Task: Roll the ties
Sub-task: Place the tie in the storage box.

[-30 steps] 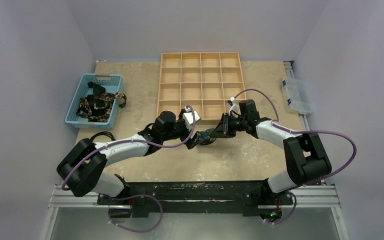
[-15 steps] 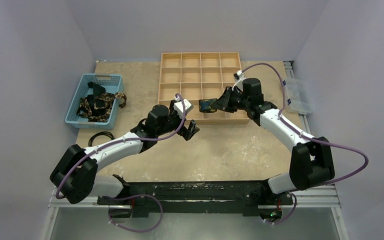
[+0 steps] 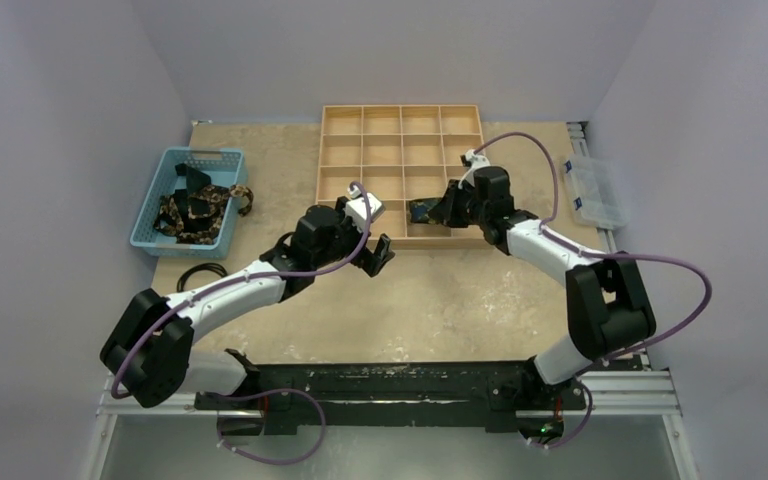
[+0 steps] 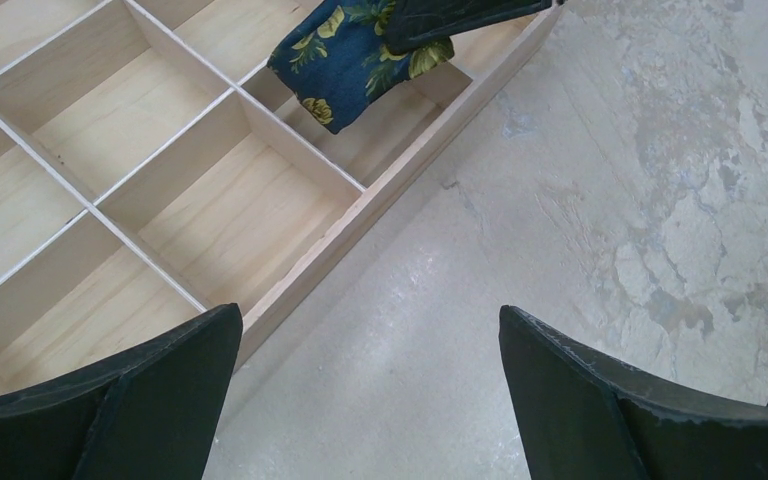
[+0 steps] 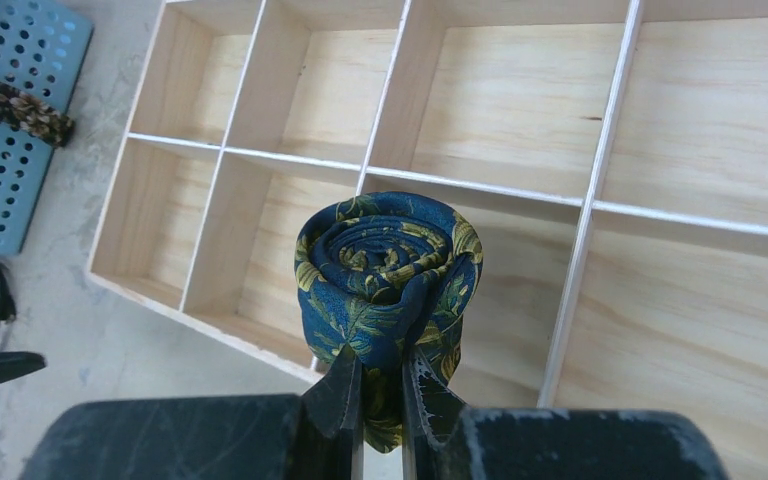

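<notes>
Rolled tie [image 5: 385, 275] here, dark blue with a yellow-green leaf print, wound into a tight spiral. The right gripper's [image 5: 380, 378] jaws are squeezed nearly together on its lower edge, so the roll sticks out past the fingertips. It hangs at the near row of the wooden tray [image 3: 400, 107], third cell from the left. It's not touching the cell floor, just hovering. Behind those jaws, the right wrist angles toward the tray's near edge, the forearm runs back to the right, and the elbow is bent above the base.

Left gripper [image 4: 365, 320] is the opposite: jaws spread wide, nothing between them, hanging over bare table [image 3: 460, 300] just outside the tray's near rim. That arm stretches long and low from its base on the left, on a diagonal toward the middle.

More ties [image 3: 195, 210] sit piled in the blue basket [image 3: 165, 165] at far left, with a black cable loop [image 3: 203, 273] just in front of it.
</notes>
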`<state>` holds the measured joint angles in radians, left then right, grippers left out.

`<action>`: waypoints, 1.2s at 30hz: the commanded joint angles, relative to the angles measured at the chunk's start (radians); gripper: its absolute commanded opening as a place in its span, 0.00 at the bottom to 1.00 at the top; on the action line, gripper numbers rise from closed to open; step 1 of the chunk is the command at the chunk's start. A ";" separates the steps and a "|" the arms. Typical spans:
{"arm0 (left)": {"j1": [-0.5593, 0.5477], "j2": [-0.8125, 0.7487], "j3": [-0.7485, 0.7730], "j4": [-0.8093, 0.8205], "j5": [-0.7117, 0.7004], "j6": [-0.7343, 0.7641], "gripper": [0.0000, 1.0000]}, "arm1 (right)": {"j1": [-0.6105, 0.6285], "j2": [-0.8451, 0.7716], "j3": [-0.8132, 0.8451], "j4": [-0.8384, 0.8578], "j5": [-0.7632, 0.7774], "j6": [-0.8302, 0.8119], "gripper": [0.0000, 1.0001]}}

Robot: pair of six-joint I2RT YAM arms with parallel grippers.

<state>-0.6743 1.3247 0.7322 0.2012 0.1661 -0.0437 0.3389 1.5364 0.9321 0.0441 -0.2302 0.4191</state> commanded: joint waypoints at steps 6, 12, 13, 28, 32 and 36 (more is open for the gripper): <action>0.007 0.004 0.047 -0.006 -0.004 -0.013 1.00 | 0.005 0.108 -0.020 0.234 -0.051 -0.168 0.00; 0.007 0.007 0.040 -0.002 0.005 -0.014 1.00 | 0.005 0.187 0.048 0.120 -0.081 -0.287 0.02; 0.007 0.008 0.040 -0.001 0.004 -0.014 1.00 | 0.004 0.194 0.061 0.085 -0.078 -0.301 0.02; 0.093 0.296 0.341 -0.050 0.145 -0.110 0.55 | 0.004 0.193 0.074 -0.096 -0.016 -0.331 0.09; 0.094 0.399 0.489 -0.125 0.174 -0.160 0.34 | 0.004 0.188 0.062 -0.104 -0.009 -0.325 0.12; 0.088 0.476 0.576 -0.185 0.211 -0.190 0.28 | 0.005 0.183 0.045 -0.100 -0.007 -0.321 0.15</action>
<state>-0.5785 1.7531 1.2240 0.0792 0.3054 -0.1669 0.3405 1.7210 1.0058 0.0284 -0.2836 0.1215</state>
